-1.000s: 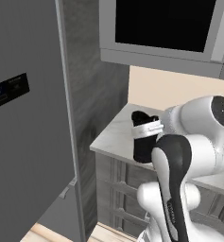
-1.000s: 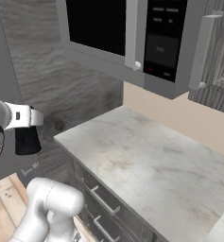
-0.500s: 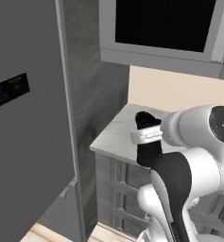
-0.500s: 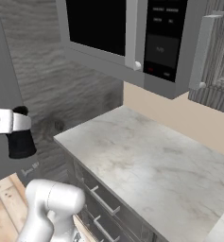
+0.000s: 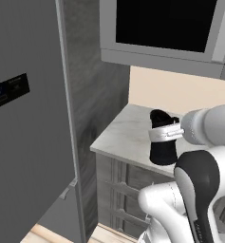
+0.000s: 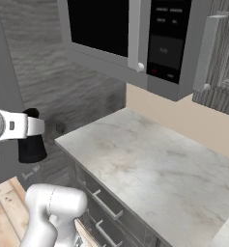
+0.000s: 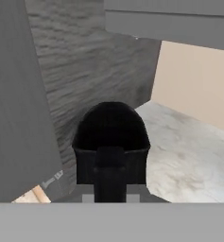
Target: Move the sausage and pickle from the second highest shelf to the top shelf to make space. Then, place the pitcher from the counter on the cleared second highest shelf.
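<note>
My fingers (image 5: 165, 134) are clenching the pitcher (image 5: 163, 148), carrying it clear of the bench (image 6: 154, 164) edge beside the fridge door (image 5: 28, 118); I am keeping it upright and swinging wide of that door.

Left base view: from behind the arm on its left, facing forward and down, fridge door (image 5: 28, 123) across the left half, worktop (image 5: 128, 135) at mid-frame, pitcher (image 5: 162, 148) right of centre. Right base view: from the opposite side, worktop (image 6: 150, 164) spreading toward lower right, pitcher (image 6: 31, 144) at left edge. Hand view: very close behind the pitcher (image 7: 111, 137), worktop (image 7: 189, 151) at right. Shared by all three: pitcher, worktop corner, dark wood-grain wall.
</note>
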Tool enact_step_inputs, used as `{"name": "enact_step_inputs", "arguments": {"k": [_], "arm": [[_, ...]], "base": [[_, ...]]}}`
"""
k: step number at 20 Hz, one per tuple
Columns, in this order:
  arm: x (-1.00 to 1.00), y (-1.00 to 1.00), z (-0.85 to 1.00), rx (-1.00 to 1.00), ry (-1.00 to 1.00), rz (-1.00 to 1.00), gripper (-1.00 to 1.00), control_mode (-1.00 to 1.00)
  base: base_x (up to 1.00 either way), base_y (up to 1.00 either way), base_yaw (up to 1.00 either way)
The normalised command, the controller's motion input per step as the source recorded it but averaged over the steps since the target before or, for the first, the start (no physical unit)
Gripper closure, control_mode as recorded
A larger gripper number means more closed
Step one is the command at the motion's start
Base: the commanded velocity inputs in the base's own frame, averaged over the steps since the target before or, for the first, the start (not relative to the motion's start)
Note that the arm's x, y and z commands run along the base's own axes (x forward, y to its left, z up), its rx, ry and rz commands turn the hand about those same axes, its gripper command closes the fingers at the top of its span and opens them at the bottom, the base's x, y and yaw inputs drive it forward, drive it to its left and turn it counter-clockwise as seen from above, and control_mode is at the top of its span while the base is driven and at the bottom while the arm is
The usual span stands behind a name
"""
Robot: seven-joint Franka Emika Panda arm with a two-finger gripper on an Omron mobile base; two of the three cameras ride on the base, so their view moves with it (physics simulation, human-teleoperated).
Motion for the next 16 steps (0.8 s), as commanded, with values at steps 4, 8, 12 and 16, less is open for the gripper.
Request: {"name": "enact_step_inputs", "arguments": {"k": [4, 8, 12, 16], "arm": [[0.00, 0.00, 0.00, 0.00, 0.00, 0.00, 1.00, -1.00], [0.00, 0.00, 0.00, 0.00, -0.02, 0.00, 1.00, -1.00], [0.00, 0.00, 0.00, 0.00, 0.00, 0.00, 1.00, -1.00], [0.00, 0.00, 0.00, 0.00, 0.00, 0.00, 1.00, 1.00]], "base": [[0.00, 0.00, 0.00], [0.00, 0.00, 0.00], [0.00, 0.00, 0.00], [-0.11, 0.07, 0.05]]}}
